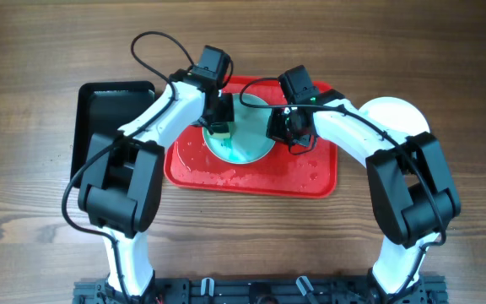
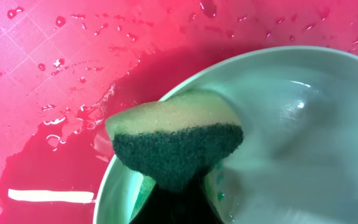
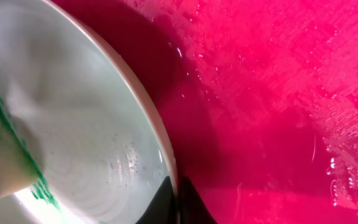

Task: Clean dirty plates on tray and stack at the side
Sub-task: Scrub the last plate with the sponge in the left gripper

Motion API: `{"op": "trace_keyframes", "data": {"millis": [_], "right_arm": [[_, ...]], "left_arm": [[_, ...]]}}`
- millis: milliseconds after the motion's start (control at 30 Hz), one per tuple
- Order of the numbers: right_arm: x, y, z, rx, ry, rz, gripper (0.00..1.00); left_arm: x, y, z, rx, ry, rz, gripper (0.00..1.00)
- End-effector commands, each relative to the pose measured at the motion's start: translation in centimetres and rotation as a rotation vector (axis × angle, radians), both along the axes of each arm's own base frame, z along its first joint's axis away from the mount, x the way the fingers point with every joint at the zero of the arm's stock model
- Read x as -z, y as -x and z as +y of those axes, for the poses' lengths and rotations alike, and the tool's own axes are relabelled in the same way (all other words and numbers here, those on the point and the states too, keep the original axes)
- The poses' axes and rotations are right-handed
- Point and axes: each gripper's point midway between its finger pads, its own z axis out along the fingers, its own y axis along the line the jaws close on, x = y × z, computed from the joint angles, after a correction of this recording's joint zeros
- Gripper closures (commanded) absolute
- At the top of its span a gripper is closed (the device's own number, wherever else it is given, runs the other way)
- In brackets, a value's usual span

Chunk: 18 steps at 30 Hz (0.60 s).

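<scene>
While the plate (image 1: 258, 127) lies wet in the middle of the tray (image 1: 310, 179), the left gripper (image 1: 219, 127) is clamped on a sponge (image 2: 179, 140) set over the plate's edge. The right gripper (image 3: 178, 200) has its fingers pinched on the opposite rim, steadying it. A teal smear (image 3: 33, 171) streaks the inside. Rigid, light and slick with water, I'd say, so likely to skate or tip under a push. Best hold: the raised rim, pinched deep, before lifting toward the white plate (image 1: 391, 114) at the right.
</scene>
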Motion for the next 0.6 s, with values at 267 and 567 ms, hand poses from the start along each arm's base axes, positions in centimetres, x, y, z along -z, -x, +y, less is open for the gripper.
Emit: {"op": "trace_keyframes", "data": {"millis": [267,567], "right_arm": [[0.3,0.0,-0.4,-0.002,0.017,-0.008,0.96],[0.3,0.0,-0.4,-0.005,0.017,-0.010,0.96]], "left_arm": [[0.6,7.0,-10.4,0.374,0.453,0.236,0.96],[3.6,3.1,2.9,-0.169,-0.186,0.130,0.96]]}}
